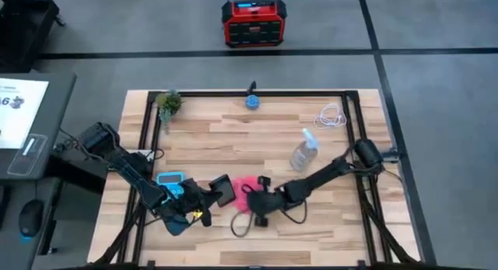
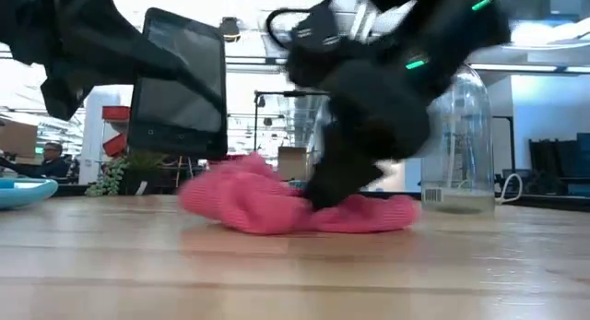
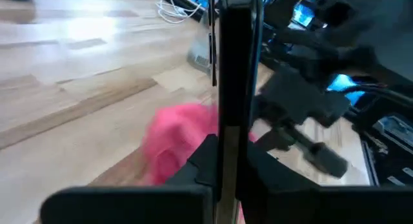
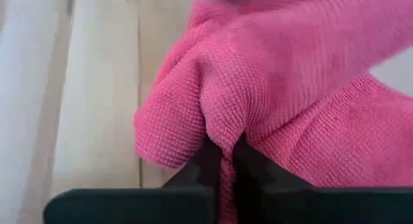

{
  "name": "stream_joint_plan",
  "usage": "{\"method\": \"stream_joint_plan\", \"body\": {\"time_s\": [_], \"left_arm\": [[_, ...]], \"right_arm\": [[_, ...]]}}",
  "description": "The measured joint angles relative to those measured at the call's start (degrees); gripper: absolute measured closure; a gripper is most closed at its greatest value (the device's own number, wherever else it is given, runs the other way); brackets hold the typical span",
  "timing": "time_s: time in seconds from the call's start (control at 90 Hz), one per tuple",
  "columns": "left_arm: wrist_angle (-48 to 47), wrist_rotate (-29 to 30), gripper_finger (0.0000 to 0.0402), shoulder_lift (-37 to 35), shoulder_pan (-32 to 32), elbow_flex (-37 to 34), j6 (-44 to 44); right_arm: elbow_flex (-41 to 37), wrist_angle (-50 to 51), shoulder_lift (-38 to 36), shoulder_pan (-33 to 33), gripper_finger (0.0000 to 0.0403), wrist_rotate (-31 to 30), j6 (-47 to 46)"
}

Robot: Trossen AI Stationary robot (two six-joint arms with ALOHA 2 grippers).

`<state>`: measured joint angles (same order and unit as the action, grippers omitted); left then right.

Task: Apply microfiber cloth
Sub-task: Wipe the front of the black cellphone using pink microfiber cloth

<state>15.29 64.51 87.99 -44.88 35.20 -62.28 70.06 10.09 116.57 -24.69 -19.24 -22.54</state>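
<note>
Pincer on the right arm [image 4: 222,161] is clamped onto a pinched fold of the microfiber cloth [image 4: 290,75]; the right wrist view shows the two dark fingers squeezed together with pink fabric bunched between them. In the low view that same pincer [image 2: 327,193] comes down from above onto the cloth [image 2: 267,202], which sits crumpled in a low heap on the tabletop [image 2: 295,265]. From the high view the cloth [image 1: 246,186] is near the front middle of the tabletop [image 1: 233,138], right under the right pincer [image 1: 257,201].

Left pincer [image 3: 226,156] is gripping the black phone [image 3: 235,69] edge-on, fingers closed against both faces. In the low view the phone [image 2: 180,85] is held upright and lifted off the wood, just above and beside the cloth, not clearly touching it. High view puts the phone [image 1: 223,189] right next to the cloth, with the left pincer [image 1: 208,200] to the left of it.

Further out: a light blue calculator [image 1: 171,179] lies just beside the left arm. A clear spray bottle [image 1: 304,152] stands behind the right arm, also showing as a clear dome in the low view [image 2: 458,140]. A white cable [image 1: 332,117] is coiled near the far right corner, a small plant [image 1: 169,103] sits at the far left corner, and a blue round thing [image 1: 252,101] rests at the far edge. A red and black box [image 1: 253,22] is on the floor beyond.
</note>
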Motion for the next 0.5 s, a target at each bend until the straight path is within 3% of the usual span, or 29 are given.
{"method": "stream_joint_plan", "body": {"time_s": [0.144,0.233,0.333,0.5], "left_arm": [[2.28,0.00,0.0389,0.12,0.02,0.00,2.54],[4.85,0.00,0.0389,0.12,0.02,0.00,5.29],[8.50,0.00,0.0389,0.12,0.02,0.00,9.04],[15.17,-0.33,0.0389,0.12,0.02,0.00,15.56]], "right_arm": [[-0.15,4.55,-5.49,-5.40,0.0401,-8.00,-2.57],[0.05,2.13,-8.66,-8.36,0.0401,-15.37,-1.86],[0.05,-4.85,-9.97,-10.90,0.0402,-21.83,5.21],[0.74,-18.01,-8.96,-10.22,0.0402,-22.89,17.04]]}}
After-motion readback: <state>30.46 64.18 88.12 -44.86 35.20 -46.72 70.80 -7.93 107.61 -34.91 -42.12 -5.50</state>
